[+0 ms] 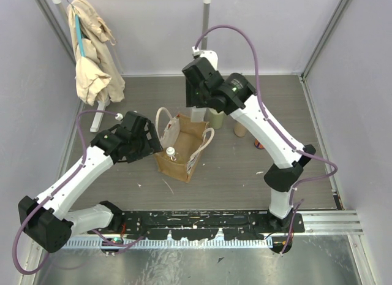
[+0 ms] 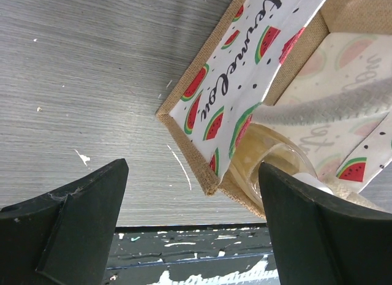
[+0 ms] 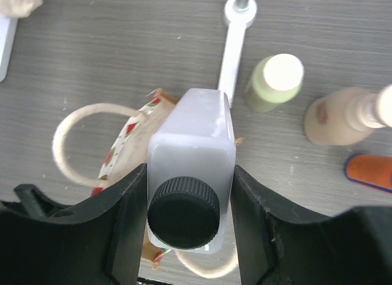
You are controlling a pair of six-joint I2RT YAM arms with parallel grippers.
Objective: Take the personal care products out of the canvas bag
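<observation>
The canvas bag (image 1: 184, 151) stands upright mid-table, its watermelon-print lining showing (image 2: 233, 83). My right gripper (image 1: 197, 111) is shut on the white rectangular dark-capped bottle (image 3: 191, 174) and holds it above the bag's far end (image 3: 131, 141). A small amber white-capped bottle (image 1: 171, 153) is inside the bag, also in the left wrist view (image 2: 272, 162). My left gripper (image 2: 193, 227) is open and empty at the bag's near-left corner (image 1: 151, 141). The olive-green bottle (image 1: 215, 118), the tan pump-top bottle (image 1: 240, 129) and the orange-and-blue bottle (image 1: 258, 143) are on the table right of the bag.
A clothes rack with a beige garment (image 1: 92, 52) stands at the back left; its white foot (image 1: 101, 116) reaches towards the bag. Another white foot (image 3: 231, 46) lies behind the bag. A black rail (image 1: 202, 222) runs along the near edge.
</observation>
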